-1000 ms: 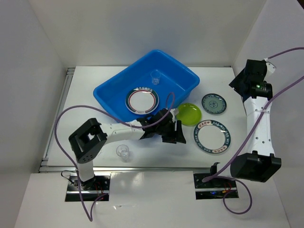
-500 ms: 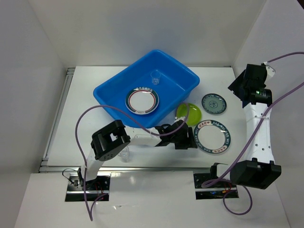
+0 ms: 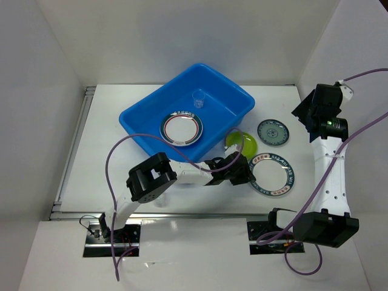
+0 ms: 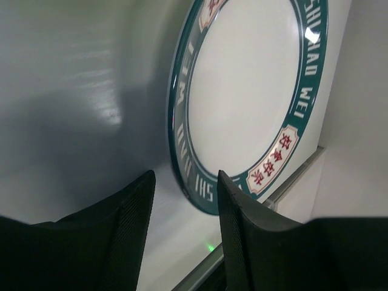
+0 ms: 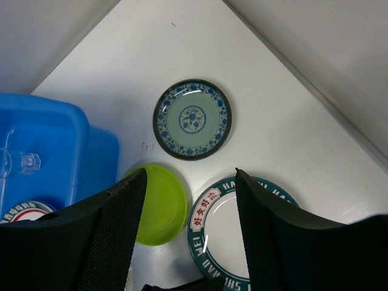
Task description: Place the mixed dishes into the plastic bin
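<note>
The blue plastic bin (image 3: 140, 119) holds a teal-and-red-rimmed plate (image 3: 181, 129) and a clear cup (image 3: 199, 99). On the table to its right lie a lime-green plate (image 3: 242, 145), a small dark teal saucer (image 3: 273, 132) and a second teal-rimmed plate (image 3: 274, 174). My left gripper (image 3: 244, 174) is low at that plate's left edge. In the left wrist view its fingers (image 4: 138, 209) stand apart, with the plate's rim (image 4: 182, 157) just past the tips. My right gripper (image 5: 190, 176) hangs open high above the green plate (image 5: 159, 203), the saucer (image 5: 193, 119) and the rimmed plate (image 5: 224, 236).
The left arm's elbow (image 3: 150, 180) is folded low over the table's front left, its purple cable (image 3: 115, 151) looping up in front of the bin. White walls close in the table on three sides. A metal rail (image 3: 73, 151) runs along the left edge.
My left arm has swung right, from in front of the bin and green plate to the left edge of the teal-rimmed plate, and its jaws have narrowed. The right arm has barely moved.
</note>
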Controlling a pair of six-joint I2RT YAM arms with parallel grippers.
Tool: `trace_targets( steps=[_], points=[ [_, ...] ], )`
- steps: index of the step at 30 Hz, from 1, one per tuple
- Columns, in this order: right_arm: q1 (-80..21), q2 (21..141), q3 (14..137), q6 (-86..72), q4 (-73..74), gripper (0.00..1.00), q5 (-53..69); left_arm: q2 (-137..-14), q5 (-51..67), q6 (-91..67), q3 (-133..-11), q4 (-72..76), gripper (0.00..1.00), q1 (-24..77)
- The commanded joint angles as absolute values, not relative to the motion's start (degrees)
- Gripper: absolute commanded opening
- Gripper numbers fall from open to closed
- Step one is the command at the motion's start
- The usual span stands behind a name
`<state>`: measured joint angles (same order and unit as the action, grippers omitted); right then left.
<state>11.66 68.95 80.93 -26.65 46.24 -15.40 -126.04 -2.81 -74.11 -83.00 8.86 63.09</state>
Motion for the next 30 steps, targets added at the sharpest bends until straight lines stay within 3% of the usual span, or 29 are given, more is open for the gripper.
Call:
trace_targets(
  steps=[1, 6, 13, 18, 30],
  points=[
    [11.51, 67.50, 80.07, -25.66, 43.51, 0.66, -15.64, -128.67, -5.88, -76.46, -85.34, 10.20, 0.52, 63.28],
    [11.51, 66.45, 79.55, -25.14, 42.98, 0.66, -15.12, -130.86, -7.47, -77.78, -86.83, 9.67, 0.34, 63.81],
    [11.51, 65.83, 79.01, -25.14, 42.45, 0.66, -13.98, -131.40, -10.28, -79.10, -87.36, 8.70, 0.27, 64.95],
    [11.51, 65.22, 77.96, -25.14, 41.92, 0.66, -13.27, -131.40, -12.12, -79.10, -88.42, 7.30, 0.00, 65.48],
    [11.51, 63.55, 79.53, -25.14, 40.87, 0.66, -14.33, -117.35, -9.59, -65.66, -88.68, -0.96, 0.00, 65.48]
  ],
)
